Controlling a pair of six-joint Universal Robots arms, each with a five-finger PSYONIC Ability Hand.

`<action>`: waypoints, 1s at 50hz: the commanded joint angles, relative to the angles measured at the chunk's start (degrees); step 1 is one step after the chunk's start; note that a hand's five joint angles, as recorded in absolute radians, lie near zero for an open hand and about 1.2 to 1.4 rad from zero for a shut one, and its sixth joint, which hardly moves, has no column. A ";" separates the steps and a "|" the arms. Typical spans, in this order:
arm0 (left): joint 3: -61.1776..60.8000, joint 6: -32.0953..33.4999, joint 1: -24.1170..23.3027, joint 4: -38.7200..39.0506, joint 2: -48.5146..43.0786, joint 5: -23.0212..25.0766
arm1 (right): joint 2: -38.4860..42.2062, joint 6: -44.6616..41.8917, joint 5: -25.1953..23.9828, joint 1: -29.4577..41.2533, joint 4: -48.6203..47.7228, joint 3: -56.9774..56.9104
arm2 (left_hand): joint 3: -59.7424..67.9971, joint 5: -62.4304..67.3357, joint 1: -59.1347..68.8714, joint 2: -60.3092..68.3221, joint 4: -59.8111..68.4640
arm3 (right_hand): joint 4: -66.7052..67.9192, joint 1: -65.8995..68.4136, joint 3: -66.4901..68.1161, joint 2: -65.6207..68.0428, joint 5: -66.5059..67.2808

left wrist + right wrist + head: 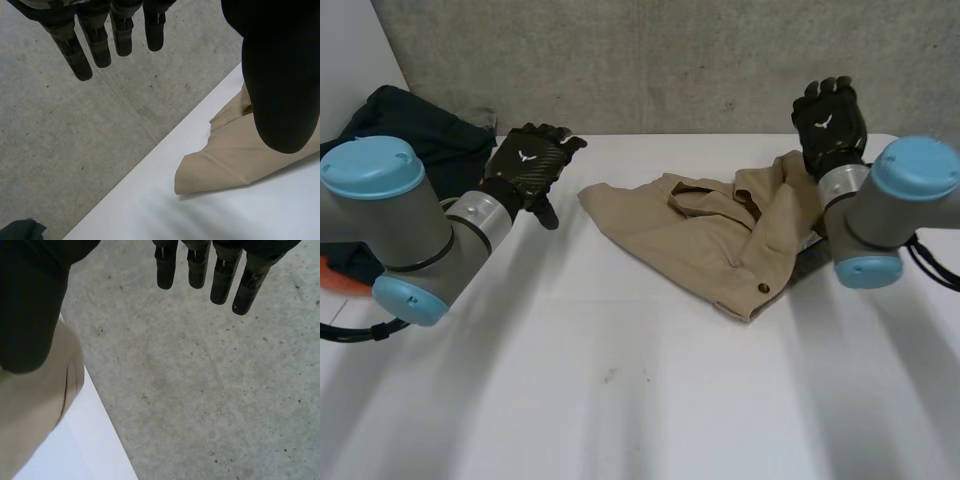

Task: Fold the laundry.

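Head view: tan garment rumpled on table; left hand, right hand both released, empty.

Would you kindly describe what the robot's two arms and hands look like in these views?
The left arm and right arm are chunky grey cylinders with rounded joints and light-blue caps. The left robot hand and right robot hand are black, each with a small white emblem on its textured back, segmented fingers and a thick, smooth thumb.
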 commanded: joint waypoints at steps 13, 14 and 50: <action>-1.86 -0.15 -1.14 -0.58 -0.04 -0.03 | -26.63 32.42 -1.77 7.14 36.56 20.81 | 1.77 1.42 2.51 2.14 2.23 | -3.39 -1.31 -2.20 -2.45 -3.74; -2.12 -0.15 -1.14 -0.58 0.05 -0.03 | -25.67 34.26 -1.68 8.54 36.82 21.07 | 1.77 1.42 2.51 2.14 2.23 | -3.39 -1.31 -2.20 -2.45 -3.74; -5.29 -1.29 -1.67 -0.23 1.72 -0.12 | -26.10 29.27 2.72 14.09 27.06 16.42 | 1.43 1.08 2.17 1.80 1.89 | 66.61 68.69 67.80 67.55 66.26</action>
